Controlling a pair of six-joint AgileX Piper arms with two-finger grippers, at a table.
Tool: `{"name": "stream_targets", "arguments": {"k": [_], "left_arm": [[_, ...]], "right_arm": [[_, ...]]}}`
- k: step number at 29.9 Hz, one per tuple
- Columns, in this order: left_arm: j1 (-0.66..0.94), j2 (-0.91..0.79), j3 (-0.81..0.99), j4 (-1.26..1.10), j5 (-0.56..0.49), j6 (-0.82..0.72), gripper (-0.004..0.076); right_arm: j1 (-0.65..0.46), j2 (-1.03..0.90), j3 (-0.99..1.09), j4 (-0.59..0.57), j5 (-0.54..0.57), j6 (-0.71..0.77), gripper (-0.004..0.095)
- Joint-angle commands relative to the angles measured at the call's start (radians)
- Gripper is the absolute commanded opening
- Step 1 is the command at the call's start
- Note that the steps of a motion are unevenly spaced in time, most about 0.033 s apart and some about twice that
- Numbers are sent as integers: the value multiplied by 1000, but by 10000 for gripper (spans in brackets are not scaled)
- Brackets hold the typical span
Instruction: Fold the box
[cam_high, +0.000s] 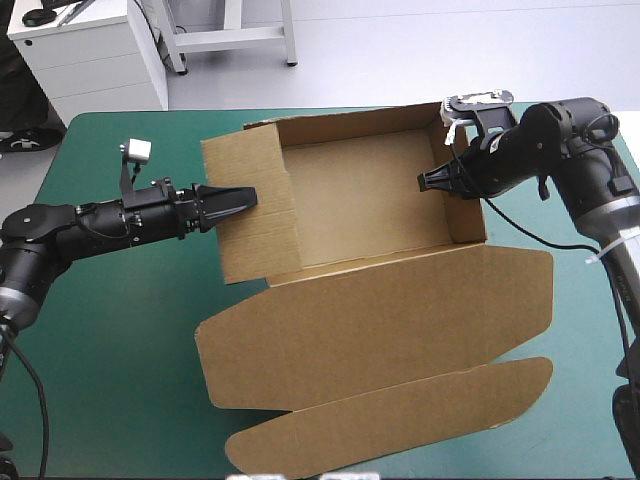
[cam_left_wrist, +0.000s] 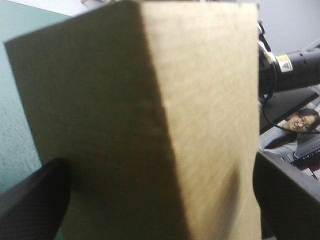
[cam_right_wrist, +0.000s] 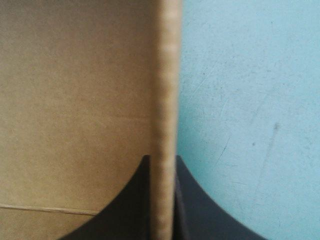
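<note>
The right claw (cam_right_wrist: 162, 167) is pressed together on the top edge of the box's right wall (cam_high: 464, 218), the board pinched between its black fingers. That pinch is narrow and sits on the rim only. A sideways pull could let the board slip out, or bend the rim instead of turning the wall.

The left claw (cam_high: 238, 198) is spread, its fingers (cam_left_wrist: 32, 202) standing on either side of the left wall (cam_high: 250, 240) without gripping it. In the wrist view the board between them shows a crease, one face dark and one lit. If the claw pushes on before pressing together, I judge that the wall may buckle at that crease or fold the wrong way. With only one side held, a hard push could also slide the whole box (cam_high: 360, 205) toward the table's right edge.

The box stands as an open tray toward the far edge of the table (cam_high: 110, 370), about midway along it. Its lid (cam_high: 400, 310) lies flat, reaching toward the near edge. Dragging the tray would take the lid along, and it could catch on the teal-green cover.
</note>
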Motion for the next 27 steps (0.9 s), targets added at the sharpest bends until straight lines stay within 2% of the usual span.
{"name": "stream_targets", "arguments": {"k": [1,9,14,17,21,27], "left_arm": [[-38,-33,-34,-55,95,-12,703],[-39,-33,-35,-60,90,-25,703],[-85,-40,-77,110,-25,-130,703],[-138,-55,-135,272,-141,-233,703],[-229,-77,-200,515,-281,-475,703],[-353,-83,-204,846,-419,-793,703]], "right_arm": [[-5,-39,-32,25,-47,8,-1],[10,-39,-32,21,-52,28,0],[87,-39,-32,-87,-117,124,1],[154,-39,-32,-203,-126,195,0],[218,-39,-32,-332,-137,275,0],[239,-39,-32,-337,-145,302,0]]}}
